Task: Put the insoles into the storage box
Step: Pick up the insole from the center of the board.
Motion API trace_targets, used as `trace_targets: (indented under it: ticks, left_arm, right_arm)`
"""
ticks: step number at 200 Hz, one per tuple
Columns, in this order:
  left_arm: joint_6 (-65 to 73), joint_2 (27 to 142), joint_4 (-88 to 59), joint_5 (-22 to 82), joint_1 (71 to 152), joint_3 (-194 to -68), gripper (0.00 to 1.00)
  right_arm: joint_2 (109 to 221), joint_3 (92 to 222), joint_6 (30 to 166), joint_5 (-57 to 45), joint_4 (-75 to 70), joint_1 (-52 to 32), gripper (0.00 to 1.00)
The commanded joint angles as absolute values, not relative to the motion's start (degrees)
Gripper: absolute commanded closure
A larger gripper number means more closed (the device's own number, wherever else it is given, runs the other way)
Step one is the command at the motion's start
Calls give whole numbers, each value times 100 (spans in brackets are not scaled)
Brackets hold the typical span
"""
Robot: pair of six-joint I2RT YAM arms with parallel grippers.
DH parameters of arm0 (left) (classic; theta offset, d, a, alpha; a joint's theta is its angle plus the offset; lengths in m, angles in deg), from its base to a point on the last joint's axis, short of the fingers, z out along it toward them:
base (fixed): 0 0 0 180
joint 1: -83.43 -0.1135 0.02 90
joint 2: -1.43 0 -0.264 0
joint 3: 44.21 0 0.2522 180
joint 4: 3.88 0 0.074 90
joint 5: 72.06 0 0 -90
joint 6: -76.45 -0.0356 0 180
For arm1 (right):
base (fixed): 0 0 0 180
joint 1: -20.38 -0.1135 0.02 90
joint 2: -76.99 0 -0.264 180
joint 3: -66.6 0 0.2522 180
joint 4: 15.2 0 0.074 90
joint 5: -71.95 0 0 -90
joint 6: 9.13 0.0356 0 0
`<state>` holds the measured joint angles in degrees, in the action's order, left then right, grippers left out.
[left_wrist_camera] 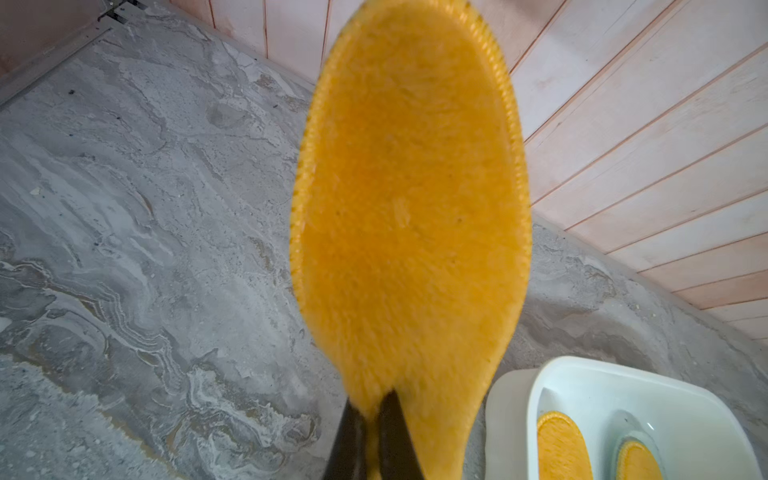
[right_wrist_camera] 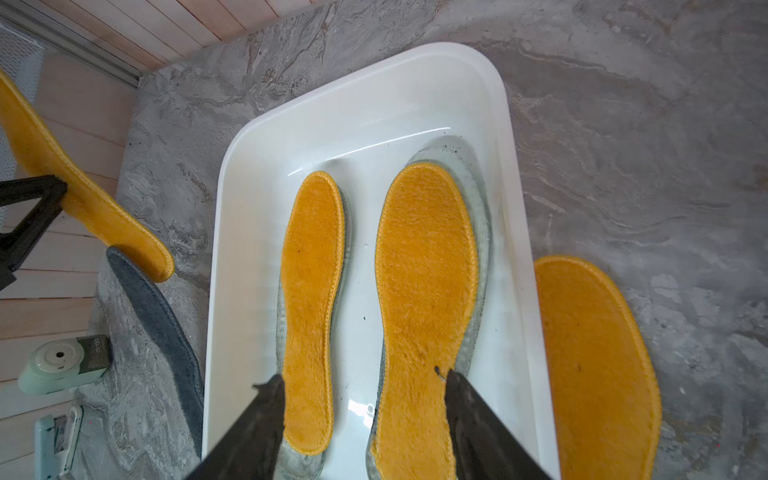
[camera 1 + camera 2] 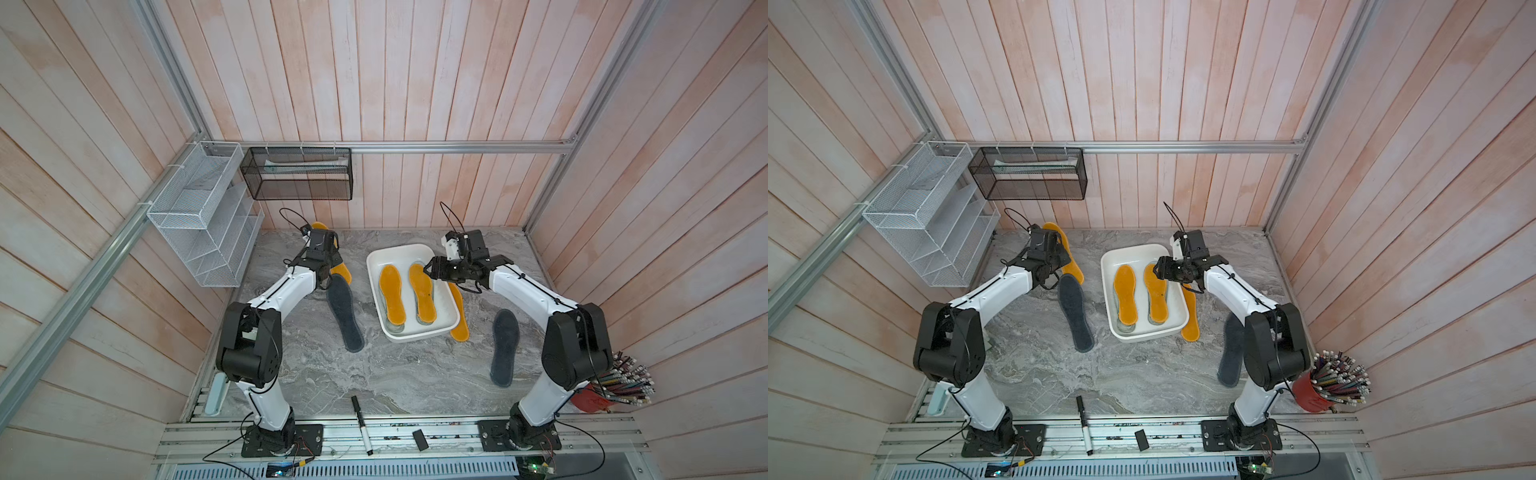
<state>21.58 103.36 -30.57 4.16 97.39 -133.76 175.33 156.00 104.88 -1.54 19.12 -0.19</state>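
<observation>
The white storage box (image 3: 399, 252) sits at mid-table. In it lie two yellow insoles (image 3: 392, 300) (image 3: 422, 297), each on a pale translucent insole (image 2: 482, 232). My left gripper (image 1: 372, 409) is shut on the edge of another yellow insole (image 1: 409, 199), held up off the table at the back left. My right gripper (image 2: 361, 380) hangs open over the box's far right end, with nothing between its fingers. A further yellow insole (image 3: 460, 322) lies on the table against the box's right side. One dark grey insole (image 3: 345, 318) lies left of the box, another dark grey insole (image 3: 504, 347) to its right.
A white wire rack (image 3: 203, 216) and a black mesh basket (image 3: 297, 174) hang on the back left walls. A marker (image 3: 360, 424) and a small black block (image 3: 419, 439) lie on the front rail. A red cup of pencils (image 3: 615, 386) stands front right.
</observation>
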Motion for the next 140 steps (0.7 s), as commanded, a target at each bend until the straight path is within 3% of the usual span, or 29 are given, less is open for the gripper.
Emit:
trace_targets:
  ticks: [1,74,140]
  left_arm:
    - [2233,10227,-2613,544,9701,-13211,100]
    - [2098,9790,-1520,904,9700,-12677,100]
    - [1793,9493,-1252,1320,9782,-12775,100]
  right_arm:
    - [17372,15555,10495,-257,1887,4,37]
    - [17444,15678,10300,-190,1934,22,37]
    - [17488,15963,10122,931,1663,267,37]
